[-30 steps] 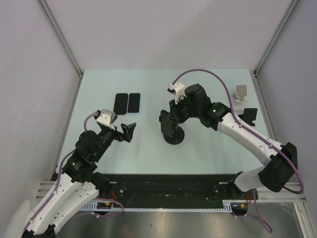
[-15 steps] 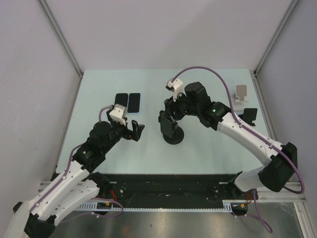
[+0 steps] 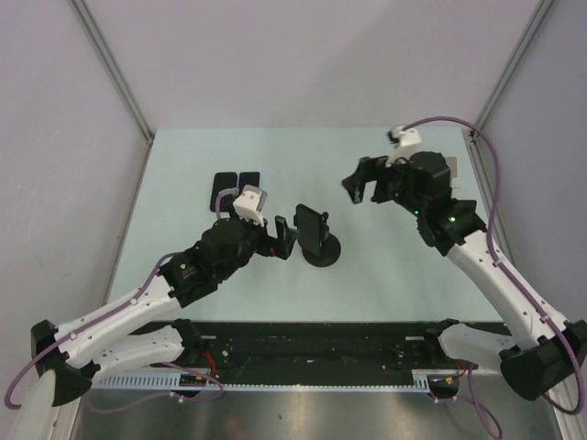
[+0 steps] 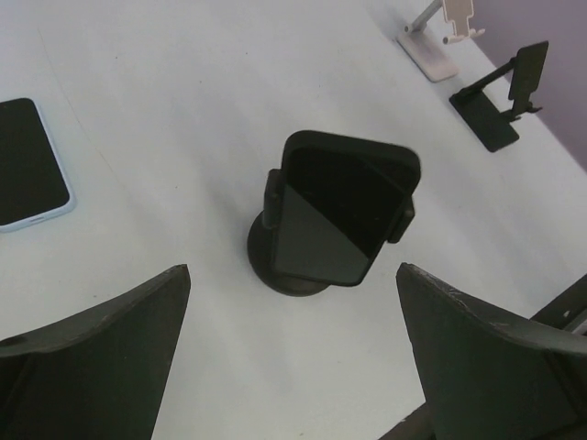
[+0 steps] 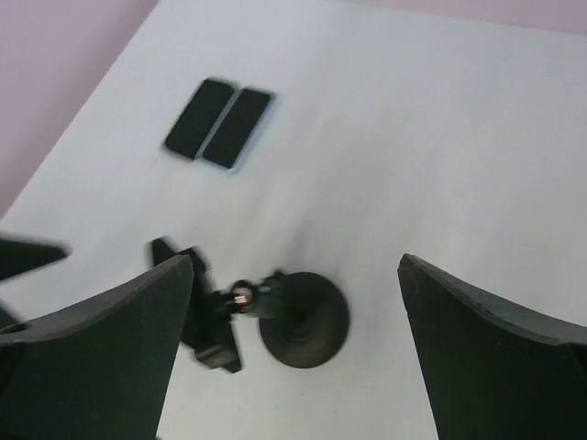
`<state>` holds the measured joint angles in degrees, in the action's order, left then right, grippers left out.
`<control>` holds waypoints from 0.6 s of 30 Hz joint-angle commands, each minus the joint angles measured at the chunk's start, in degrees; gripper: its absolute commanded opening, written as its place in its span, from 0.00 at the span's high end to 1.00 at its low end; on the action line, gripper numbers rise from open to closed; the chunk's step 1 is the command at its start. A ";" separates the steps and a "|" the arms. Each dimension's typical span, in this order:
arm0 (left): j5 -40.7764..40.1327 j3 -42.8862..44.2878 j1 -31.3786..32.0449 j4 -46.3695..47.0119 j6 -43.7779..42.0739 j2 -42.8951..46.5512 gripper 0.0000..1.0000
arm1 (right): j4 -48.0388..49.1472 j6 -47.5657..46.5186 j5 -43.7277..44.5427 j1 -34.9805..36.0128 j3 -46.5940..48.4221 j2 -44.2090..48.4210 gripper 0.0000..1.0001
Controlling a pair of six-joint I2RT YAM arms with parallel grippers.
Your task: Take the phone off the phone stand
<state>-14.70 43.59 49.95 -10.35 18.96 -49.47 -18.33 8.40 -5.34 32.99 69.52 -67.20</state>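
Observation:
A black phone stands clamped in a black phone stand with a round base at mid table; the top view shows the phone upright there. My left gripper sits just left of it, open, its dark fingers wide apart with the phone ahead of them and nothing between. My right gripper hovers up and to the right of the stand, open and empty. Its wrist view looks down on the stand's base and the back of the clamp.
Two dark phones lie flat side by side at the far left, partly hidden by my left wrist in the top view. A white stand and a small black stand sit near the right edge. Enclosure walls border the table.
My right gripper opened, let go of the stand area and pulled back up to the right. My left arm reached forward and right until its open gripper faced the phone.

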 commanded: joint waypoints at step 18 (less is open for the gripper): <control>-29.50 18.72 15.43 1.38 10.04 -22.59 0.00 | 9.98 12.51 -0.89 -16.65 -25.83 19.56 0.00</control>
<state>-38.94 59.18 64.25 -9.58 26.57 -70.22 -12.14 22.22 -4.99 16.38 44.29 -49.34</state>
